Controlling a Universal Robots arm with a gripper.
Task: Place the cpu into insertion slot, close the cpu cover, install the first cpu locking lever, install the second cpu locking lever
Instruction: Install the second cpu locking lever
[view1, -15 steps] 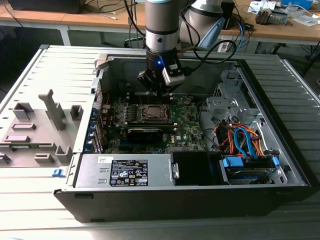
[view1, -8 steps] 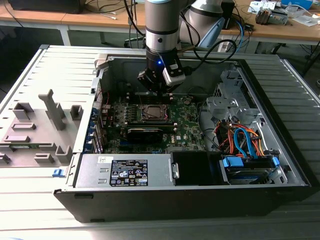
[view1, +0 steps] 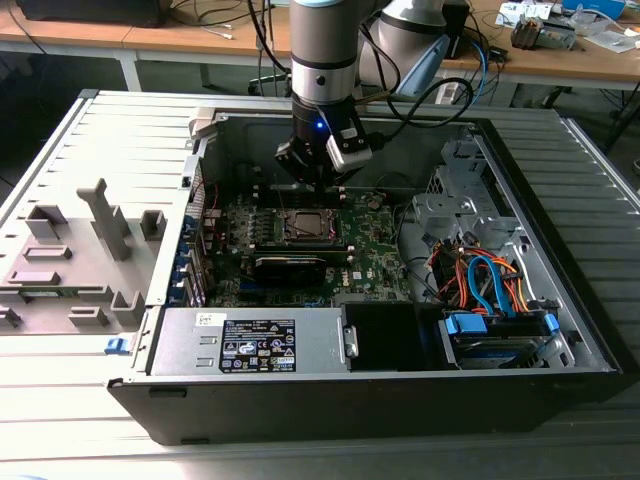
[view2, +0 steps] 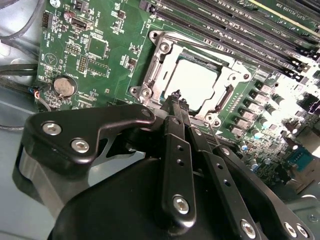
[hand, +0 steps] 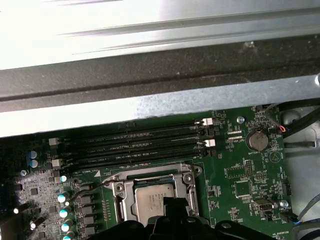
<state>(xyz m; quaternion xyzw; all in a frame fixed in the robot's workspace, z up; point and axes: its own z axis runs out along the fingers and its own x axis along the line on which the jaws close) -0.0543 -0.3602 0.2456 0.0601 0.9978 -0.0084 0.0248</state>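
Note:
The cpu (view2: 192, 80) lies flat in the insertion slot (view1: 305, 226) on the green motherboard, its silver top showing through the window of the cpu cover (view2: 223, 70). The cover is lowered around the chip; its frame (hand: 150, 175) and the cpu (hand: 146, 200) also show in the first wrist view. My black gripper (view2: 178, 100) is shut, and I see nothing between its fingers. Its tips hover at the socket's edge, just over the chip's rim. A thin wire lever (hand: 90, 187) sticks out beside the socket. In the exterior view the gripper (view1: 318, 183) hangs right above the socket.
Long black memory slots (hand: 135, 145) run beside the socket, and a coin battery (hand: 257, 140) sits nearby. The case wall (hand: 150, 100) rises behind them. A power supply (view1: 250, 340) and a drive bay with coloured cables (view1: 490, 285) fill the case front. A grey fixture tray (view1: 70, 260) lies outside.

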